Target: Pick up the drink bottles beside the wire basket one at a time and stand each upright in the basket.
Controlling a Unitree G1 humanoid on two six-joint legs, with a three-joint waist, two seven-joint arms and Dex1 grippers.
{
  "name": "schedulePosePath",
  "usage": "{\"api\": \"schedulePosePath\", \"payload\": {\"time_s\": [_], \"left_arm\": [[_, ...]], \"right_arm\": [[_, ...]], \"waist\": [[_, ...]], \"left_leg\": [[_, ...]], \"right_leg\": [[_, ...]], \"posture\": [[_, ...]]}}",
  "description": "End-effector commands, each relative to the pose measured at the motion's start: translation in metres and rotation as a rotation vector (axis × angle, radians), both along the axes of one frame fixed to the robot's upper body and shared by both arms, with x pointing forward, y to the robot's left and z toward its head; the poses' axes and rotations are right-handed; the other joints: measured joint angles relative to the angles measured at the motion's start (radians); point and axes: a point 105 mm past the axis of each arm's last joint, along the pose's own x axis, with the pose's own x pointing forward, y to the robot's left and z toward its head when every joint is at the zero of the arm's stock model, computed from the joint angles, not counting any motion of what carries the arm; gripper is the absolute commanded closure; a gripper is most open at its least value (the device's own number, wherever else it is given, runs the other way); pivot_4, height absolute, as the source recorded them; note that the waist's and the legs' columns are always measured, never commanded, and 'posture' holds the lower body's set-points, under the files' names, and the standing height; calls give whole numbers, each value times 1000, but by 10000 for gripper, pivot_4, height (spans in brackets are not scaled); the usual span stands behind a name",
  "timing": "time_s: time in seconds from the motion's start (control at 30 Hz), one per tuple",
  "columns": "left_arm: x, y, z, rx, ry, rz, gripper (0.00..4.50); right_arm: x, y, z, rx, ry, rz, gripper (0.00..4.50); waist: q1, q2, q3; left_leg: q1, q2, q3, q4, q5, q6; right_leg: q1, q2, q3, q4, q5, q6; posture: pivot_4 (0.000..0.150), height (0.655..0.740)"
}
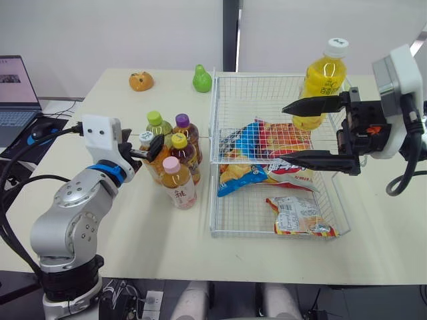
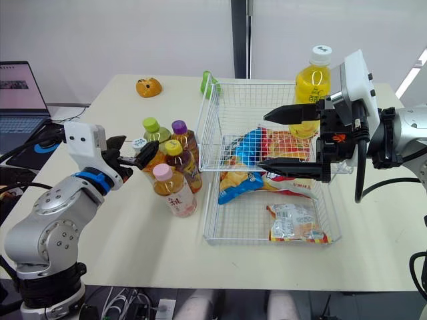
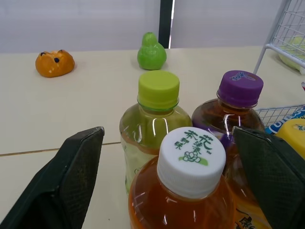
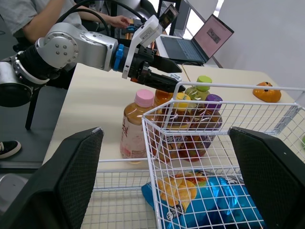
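Several drink bottles stand in a tight cluster left of the wire basket (image 1: 214, 133): green cap (image 1: 155, 120), purple cap (image 1: 182, 121), white cap (image 1: 146, 138), yellow cap (image 1: 179, 141) and pink cap (image 1: 171, 164). My left gripper (image 1: 148, 148) is open, its fingers on either side of the white-capped amber bottle (image 3: 190, 157) just below the cap, not closed on it. A yellow drink bottle (image 1: 325, 73) stands upright at the basket's back right. My right gripper (image 1: 283, 133) hangs open and empty above the basket's middle, just in front of that bottle.
A blue and orange chips bag (image 1: 260, 157) and a small snack packet (image 1: 297, 217) lie in the basket. An orange toy (image 1: 141, 81) and a green pear toy (image 1: 202, 79) sit at the table's back. A laptop (image 1: 15, 87) stands far left. A person (image 4: 57, 14) sits to the left of the table.
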Motion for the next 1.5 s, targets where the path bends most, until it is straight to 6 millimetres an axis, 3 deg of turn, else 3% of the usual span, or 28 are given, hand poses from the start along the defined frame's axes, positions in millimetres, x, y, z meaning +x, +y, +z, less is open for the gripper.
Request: {"api": "schedulePosePath", "payload": {"time_s": [0.03, 0.23, 0.4, 0.5, 0.7, 0.77, 0.97, 1.17, 1.3, 1.4, 1.5], "left_arm": [[1, -5, 10, 12, -55, -23, 11617], [1, -3, 4, 4, -37, -32, 30304], [-10, 1, 1, 2, -35, -27, 31357], [-20, 6, 13, 9, -75, -47, 31358], [-45, 21, 66, 87, -160, -190, 31358], [-51, 29, 92, 94, -183, -237, 31358], [-65, 27, 170, 108, -244, -442, 31359], [-57, 4, 228, 82, -273, -642, 31359], [-47, -26, 261, 83, -305, -790, 31359], [-40, -50, 278, 84, -322, -894, 31359], [-28, -81, 282, 100, -309, -995, 31359]], "right_arm": [[-8, 0, 16, 15, -77, 11, 0], [-8, 0, 16, 14, -77, 6, 0], [-7, -2, 17, 19, -83, -4, 0], [-7, -3, 18, 22, -87, -8, 0], [-7, -13, 22, 32, -85, -37, 0], [-7, -17, 23, 36, -82, -51, 0], [-5, -31, 26, 33, -90, -113, 0], [-7, -43, 23, 28, -91, -185, 0], [-11, -53, 21, 34, -79, -247, 0], [-15, -57, 19, 41, -80, -281, 0], [-19, -61, 20, 53, -93, -317, 0]], "waist": [[0, 0, 0], [0, 0, 0], [-1, 0, 0], [-2, 0, 0], [-1, -1, 1], [-1, -1, 1], [2, -3, 2], [-3, -3, 3], [-3, -4, 3], [-5, -4, 4], [-7, -5, 4]], "left_leg": [[0, 0, 0, 0, 0, 0], [0, 0, 0, 0, 0, 0], [0, 0, 0, 0, 0, 0], [0, 0, 0, 0, 0, 0], [-1, 1, -1, -1, 0, 0], [-1, 1, -2, -1, 0, 0], [-2, 0, -2, -1, 0, 0], [-2, 1, -2, -1, 0, 0], [-2, 1, -2, -1, 0, 0], [-3, 1, -2, -1, 0, 0], [-3, 0, -2, -1, 0, 0]], "right_leg": [[0, 0, 0, 0, 0, 0], [0, 0, 0, 0, 0, 0], [0, 0, 0, 0, 0, 0], [0, 0, 0, 0, 0, 0], [-1, 1, -1, -1, 0, -1], [-1, 1, -1, -2, 0, 0], [0, 2, -2, -4, 0, 0], [0, 3, -2, -4, 0, 0], [-1, 3, -2, -2, 0, 0], [-1, 3, -2, -3, 0, 1], [-1, 3, -2, -3, -1, 1]], "posture": [[1500, 7400], [1500, 7400], [1500, 7400], [1500, 7400], [1500, 7400], [1500, 7400], [1500, 7400], [1500, 7400], [1500, 7400], [1500, 7400], [1500, 7400]]}}
